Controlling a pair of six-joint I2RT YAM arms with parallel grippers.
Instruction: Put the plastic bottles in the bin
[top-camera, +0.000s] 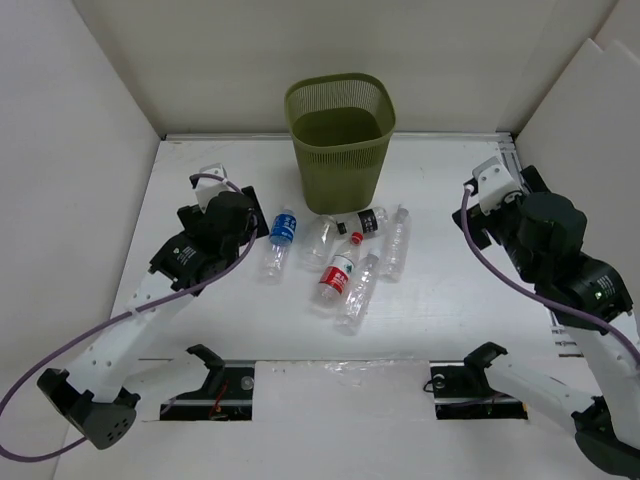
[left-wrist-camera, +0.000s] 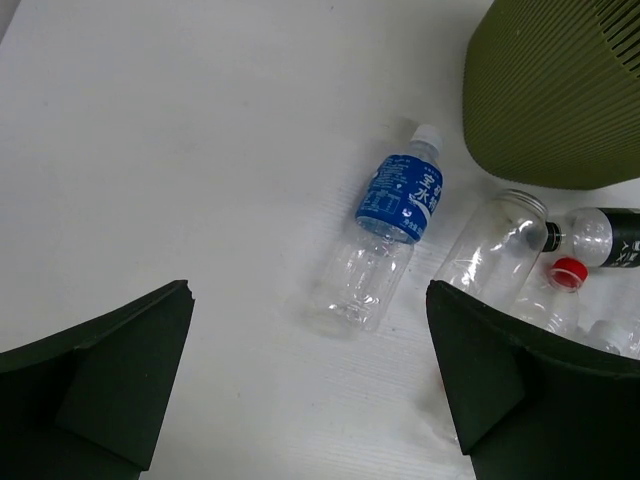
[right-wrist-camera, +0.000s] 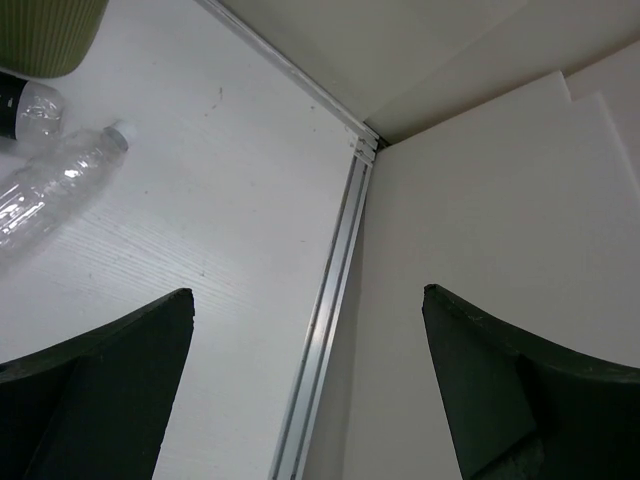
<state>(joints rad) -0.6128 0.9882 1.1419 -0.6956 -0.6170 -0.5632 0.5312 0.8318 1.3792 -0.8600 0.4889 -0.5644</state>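
The olive-green mesh bin (top-camera: 340, 140) stands upright at the back middle; no bottle shows inside it. Several plastic bottles lie on the table in front of it: a blue-labelled one (top-camera: 281, 240), an uncapped clear one (top-camera: 320, 240), a black-labelled one (top-camera: 365, 222), a clear one (top-camera: 396, 240), a red-white one (top-camera: 337, 277) and another clear one (top-camera: 357, 292). My left gripper (top-camera: 232, 215) is open and empty, left of the blue-labelled bottle (left-wrist-camera: 395, 225), which lies ahead of its fingers (left-wrist-camera: 120, 370). My right gripper (top-camera: 500, 200) is open and empty, far right of the bottles.
The right wrist view shows the aluminium rail (right-wrist-camera: 330, 290) along the right wall (right-wrist-camera: 500, 200), with a clear bottle (right-wrist-camera: 50, 185) and the bin's edge (right-wrist-camera: 40, 35) at its left. White walls enclose the table on three sides.
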